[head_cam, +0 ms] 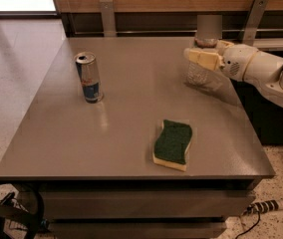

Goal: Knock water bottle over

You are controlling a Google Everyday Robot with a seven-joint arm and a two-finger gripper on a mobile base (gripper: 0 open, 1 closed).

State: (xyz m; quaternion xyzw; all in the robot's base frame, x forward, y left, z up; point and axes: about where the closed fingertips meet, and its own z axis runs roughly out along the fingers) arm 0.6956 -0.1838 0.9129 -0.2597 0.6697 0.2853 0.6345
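Observation:
The water bottle [200,75] stands at the back right of the grey table [131,133]. It is clear plastic, and its top is hidden by a flat grey patch, so its cap does not show. My gripper [203,58] comes in from the right on a white arm [266,73]. Its open fingers are closing around the bottle's middle, one in front and one behind. The bottle's base is still on the table top. Whether the bottle is upright or tilting cannot be told.
A silver-and-blue drink can [88,77] stands upright at the left of the table. A green-and-yellow sponge [173,144] lies near the front edge. A wooden wall with metal brackets [107,16] runs behind the table. Cables [261,208] lie on the floor at lower right.

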